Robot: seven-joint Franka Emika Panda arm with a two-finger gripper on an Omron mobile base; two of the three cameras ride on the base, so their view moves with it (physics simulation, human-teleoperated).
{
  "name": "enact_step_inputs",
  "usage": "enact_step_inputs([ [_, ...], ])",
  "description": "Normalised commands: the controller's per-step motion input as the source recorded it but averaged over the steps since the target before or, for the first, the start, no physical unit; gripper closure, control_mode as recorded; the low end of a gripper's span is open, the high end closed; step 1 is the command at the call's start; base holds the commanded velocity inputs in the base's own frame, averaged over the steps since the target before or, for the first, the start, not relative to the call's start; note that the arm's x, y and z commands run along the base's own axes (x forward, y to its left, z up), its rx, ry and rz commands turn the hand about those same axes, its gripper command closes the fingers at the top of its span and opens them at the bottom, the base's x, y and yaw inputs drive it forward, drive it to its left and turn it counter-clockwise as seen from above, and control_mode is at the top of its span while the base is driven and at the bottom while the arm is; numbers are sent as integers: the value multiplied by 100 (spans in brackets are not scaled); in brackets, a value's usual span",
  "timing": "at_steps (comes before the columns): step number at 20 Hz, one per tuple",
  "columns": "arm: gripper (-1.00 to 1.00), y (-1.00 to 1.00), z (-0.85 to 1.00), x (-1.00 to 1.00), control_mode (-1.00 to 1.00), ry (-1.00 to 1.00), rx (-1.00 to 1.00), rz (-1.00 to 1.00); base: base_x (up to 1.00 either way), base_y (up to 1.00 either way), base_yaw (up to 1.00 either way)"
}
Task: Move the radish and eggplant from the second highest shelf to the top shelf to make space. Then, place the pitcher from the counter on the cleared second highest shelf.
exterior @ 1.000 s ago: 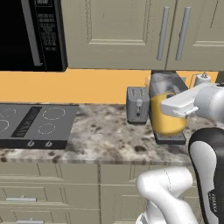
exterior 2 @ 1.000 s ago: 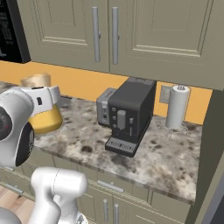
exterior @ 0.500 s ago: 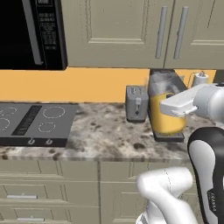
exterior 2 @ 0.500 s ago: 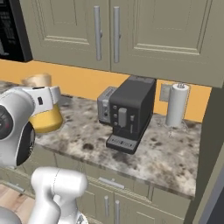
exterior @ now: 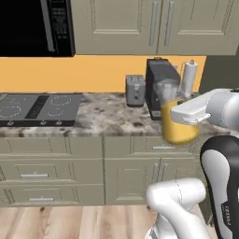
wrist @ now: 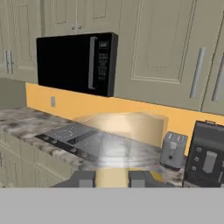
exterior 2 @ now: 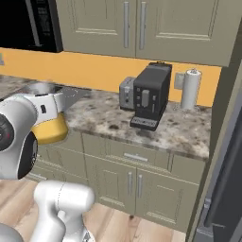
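Left base view: pitcher, clamped in the claw, now hangs clear of the counter at right of frame as the base backs away, headed, it seems, for the cleared shelf.

The counter has a big bare patch between the stovetop on its left and the toaster. A hand can pass there easily. Further right it gets crowded. The toaster stands just beside the black coffee machine, and the paper towel roll stands near the wall past it. Between the coffee machine and the roll there is some free counter. Above all of this hang the cupboards, so the room over the coffee machine is low. The black microwave hangs over the stovetop. The floor in front of the drawers is open
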Motion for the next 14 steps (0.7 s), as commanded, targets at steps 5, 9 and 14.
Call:
enact_step_inputs([
  [5, 100, 0, 0, 0, 100, 0, 0, 0, -100, 2, -22],
  [9, 100, 0, 0, 0, 100, 0, 0, 0, -100, 0, -24],
  [14, 100, 0, 0, 0, 100, 0, 0, 0, -100, 0, -23],
])
